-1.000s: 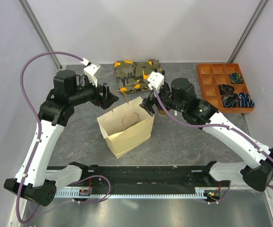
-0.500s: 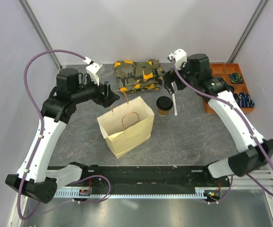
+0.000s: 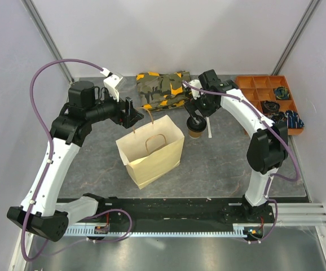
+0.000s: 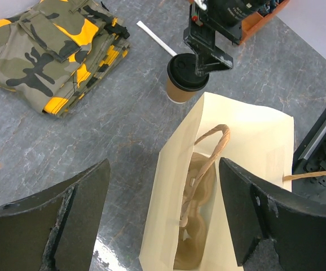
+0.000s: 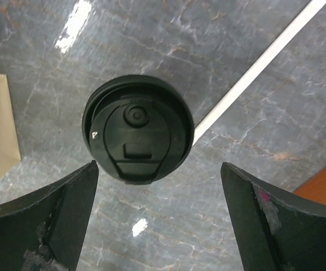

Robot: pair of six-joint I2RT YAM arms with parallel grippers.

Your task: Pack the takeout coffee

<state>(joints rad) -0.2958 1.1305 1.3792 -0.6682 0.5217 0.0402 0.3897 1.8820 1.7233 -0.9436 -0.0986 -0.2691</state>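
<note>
Not packed yet: the small kraft-paper coffee cup with black lid stands on the grey table, just right of the tall tan paper bag. Right gripper gapes wide over it, empty; left gripper wide above the bag's mouth. One cup, one bag, one brown pulp tray inside

Grey table: bag, coffee, cloth, straw, tray

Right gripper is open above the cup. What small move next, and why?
Probably lower the right gripper straight down and close on the coffee cup: its open fingers flank the black lid from above, and the cup stands outside the paper bag.
</note>
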